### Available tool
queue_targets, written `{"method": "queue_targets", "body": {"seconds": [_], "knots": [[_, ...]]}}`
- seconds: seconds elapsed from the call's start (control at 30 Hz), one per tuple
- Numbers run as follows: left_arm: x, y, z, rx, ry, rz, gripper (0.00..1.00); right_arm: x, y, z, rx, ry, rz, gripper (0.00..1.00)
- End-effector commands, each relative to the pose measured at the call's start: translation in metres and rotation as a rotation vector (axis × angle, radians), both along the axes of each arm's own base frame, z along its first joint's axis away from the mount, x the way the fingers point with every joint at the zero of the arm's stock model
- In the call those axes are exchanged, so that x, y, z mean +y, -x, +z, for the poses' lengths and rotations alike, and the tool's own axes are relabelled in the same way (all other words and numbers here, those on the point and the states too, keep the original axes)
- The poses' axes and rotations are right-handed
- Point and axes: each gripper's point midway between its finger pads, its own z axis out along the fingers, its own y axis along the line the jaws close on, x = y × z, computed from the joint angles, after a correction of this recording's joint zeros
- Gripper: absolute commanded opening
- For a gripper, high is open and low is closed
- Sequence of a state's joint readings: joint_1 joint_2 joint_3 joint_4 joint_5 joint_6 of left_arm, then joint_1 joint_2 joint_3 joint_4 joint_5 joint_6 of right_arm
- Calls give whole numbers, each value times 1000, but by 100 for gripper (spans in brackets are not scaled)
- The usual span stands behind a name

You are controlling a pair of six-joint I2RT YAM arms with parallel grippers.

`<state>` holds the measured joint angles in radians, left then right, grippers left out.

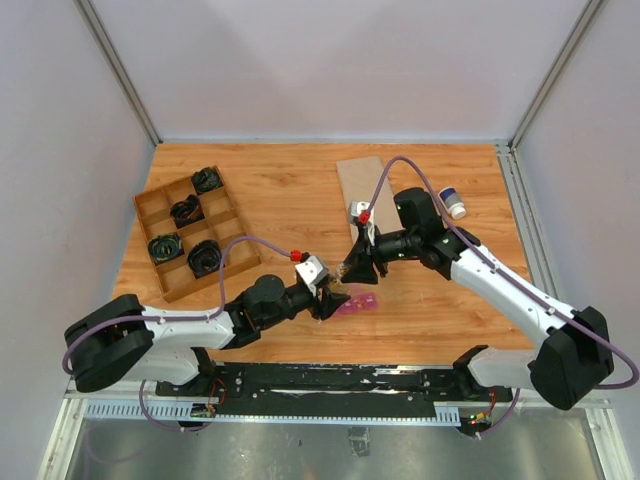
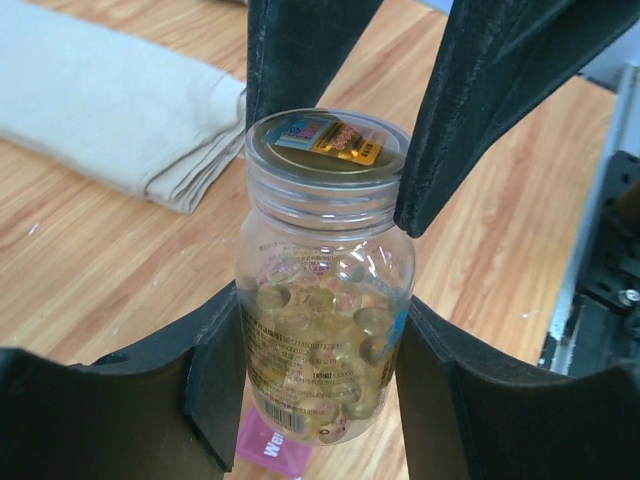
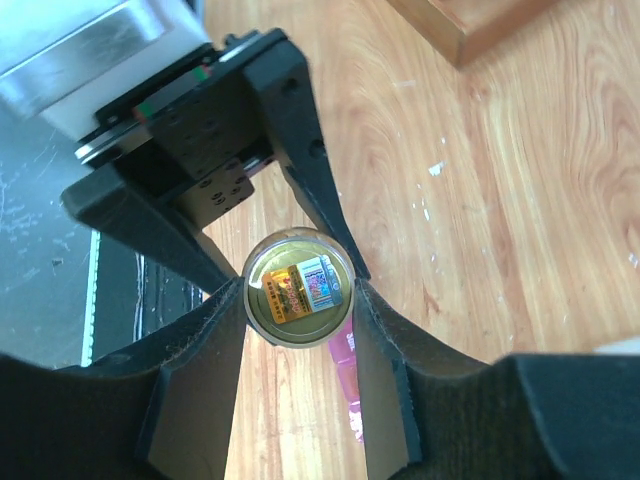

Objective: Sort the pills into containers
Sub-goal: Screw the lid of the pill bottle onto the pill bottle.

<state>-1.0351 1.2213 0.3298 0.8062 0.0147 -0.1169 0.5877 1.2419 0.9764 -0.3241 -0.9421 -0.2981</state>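
One wooden table point(image 1: 300, 190) fills the middle of the overhead view. Across its lower half we see both arms reach in and meet just below centre. At the upper left lies a divided tray point(image 1: 158, 205) with black items in four of its cells. A folded beige cloth point(image 1: 362, 185) lies at top centre, well apart from the tray.

Our left hand point(image 1: 328, 300) is clenched on the body of a clear bottle point(image 2: 325, 300), one finger pressed to each side. In the left wrist view the bottle stands in the centre of the frame, held by the dark fingers at the bottom. Our right hand point(image 1: 358, 268) comes from the upper right and pinches the bottle's lid point(image 3: 298, 287). In the right wrist view that lid sits dead centre with a gold and blue sticker on top.

The containers point(image 1: 357, 303), a pink strip, lie on the table just right of the left hand and under the right one. A pink corner shows beneath the bottle at the bottom of the left wrist view. We cannot tell whether their lids are up.

A white-capped vial point(image 1: 453, 203) lies at the upper right, near the table's edge.

Yellowish round pills point(image 2: 330, 345) fill the bottle's lower half.
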Motion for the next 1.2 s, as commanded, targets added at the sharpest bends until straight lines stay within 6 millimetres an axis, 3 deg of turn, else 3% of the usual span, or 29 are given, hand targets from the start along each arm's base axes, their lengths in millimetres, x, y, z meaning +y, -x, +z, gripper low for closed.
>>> {"method": "queue_targets", "body": {"seconds": [0.0, 0.13, 0.2, 0.43, 0.67, 0.9, 1.17], "knots": [[-6, -22, 58, -87, 185, 114, 0, 4, -3, -19, 111, 60, -112, 44], [-7, -3, 42, -97, 152, 15, 0, -2, 13, 12, 46, -26, -1, 87], [-6, 8, 29, -77, 129, -33, 0, -10, 16, 25, -23, -57, 35, 100], [-7, 56, 18, -40, 145, -268, 0, -36, 26, 51, -175, -139, 118, 99], [-7, 99, 31, -41, 188, -496, 0, -46, 100, 51, -264, -400, 462, 99], [-9, 106, 25, -14, 177, -538, 0, -43, 100, 37, -305, -363, 510, 100], [-20, 104, 21, 3, 159, -563, 0, -30, 105, 21, -238, -310, 564, 90]]}}
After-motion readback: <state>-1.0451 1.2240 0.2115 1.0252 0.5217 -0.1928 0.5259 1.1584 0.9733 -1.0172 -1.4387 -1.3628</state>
